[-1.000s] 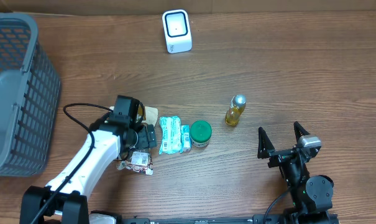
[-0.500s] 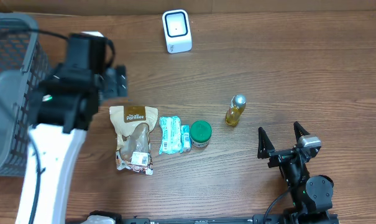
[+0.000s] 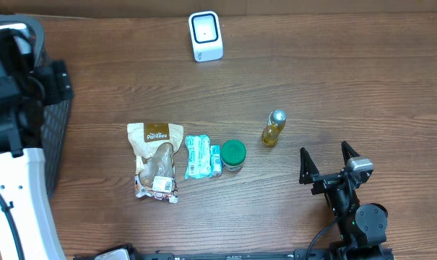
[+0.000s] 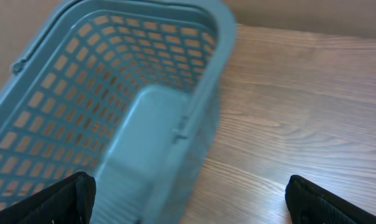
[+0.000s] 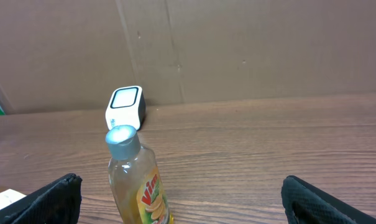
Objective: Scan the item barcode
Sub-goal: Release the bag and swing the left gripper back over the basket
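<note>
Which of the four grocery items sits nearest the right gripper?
The yellow bottle with the silver cap; the pouch, packet and green-lidded jar lie farther left.

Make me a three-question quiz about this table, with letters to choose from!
1. On the table, the white scanner stands: A. at the near edge; B. at the far edge; C. in the middle.
2. The jar lid is: A. green; B. red; C. blue.
3. The right end effector is: A. shut tight; B. squeezing an item; C. open and empty.
Answers: 1 B, it sits at the top of the overhead view. 2 A, the round lid shows green. 3 C, its jaws stand apart with nothing between.
</note>
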You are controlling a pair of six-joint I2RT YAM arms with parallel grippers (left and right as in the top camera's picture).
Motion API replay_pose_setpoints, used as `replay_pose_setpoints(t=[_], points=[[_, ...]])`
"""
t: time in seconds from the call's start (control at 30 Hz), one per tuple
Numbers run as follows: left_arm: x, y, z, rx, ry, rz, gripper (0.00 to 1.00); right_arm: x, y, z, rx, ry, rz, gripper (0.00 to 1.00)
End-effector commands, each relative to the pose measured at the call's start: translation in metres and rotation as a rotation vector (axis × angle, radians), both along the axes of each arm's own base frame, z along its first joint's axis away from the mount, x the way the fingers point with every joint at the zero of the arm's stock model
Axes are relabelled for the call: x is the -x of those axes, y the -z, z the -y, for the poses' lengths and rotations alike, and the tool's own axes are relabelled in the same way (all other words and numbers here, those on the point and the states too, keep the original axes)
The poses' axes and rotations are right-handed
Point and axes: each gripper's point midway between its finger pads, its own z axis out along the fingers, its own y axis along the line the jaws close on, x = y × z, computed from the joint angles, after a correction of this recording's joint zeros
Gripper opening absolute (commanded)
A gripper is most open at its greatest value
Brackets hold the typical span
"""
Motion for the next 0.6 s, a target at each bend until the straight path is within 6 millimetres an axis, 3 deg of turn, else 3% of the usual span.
replay_pose_setpoints(t=[0.0, 0.13, 0.33, 0.57], points=[[-0.008, 0.005, -0.006, 0.001, 0.063, -0.024, 1.0, 0.0, 0.002, -0.001, -0.001, -0.007, 0.001, 1.0], [-0.015, 0.031, -0.018, 0.037, 0.05, -0.098, 1.0, 0.0, 0.002, -0.001, -0.001, -0.007, 0.001, 1.0], [-0.025, 0.087, -0.021, 0.111, 0.062, -0.272, 0.97, 0.0, 0.002, -0.001, -0.001, -0.007, 0.001, 1.0], [-0.031, 0.111, -0.026, 0.126, 0.054, -0.339, 0.86, 0.0, 0.002, -0.001, -0.001, -0.007, 0.001, 1.0]])
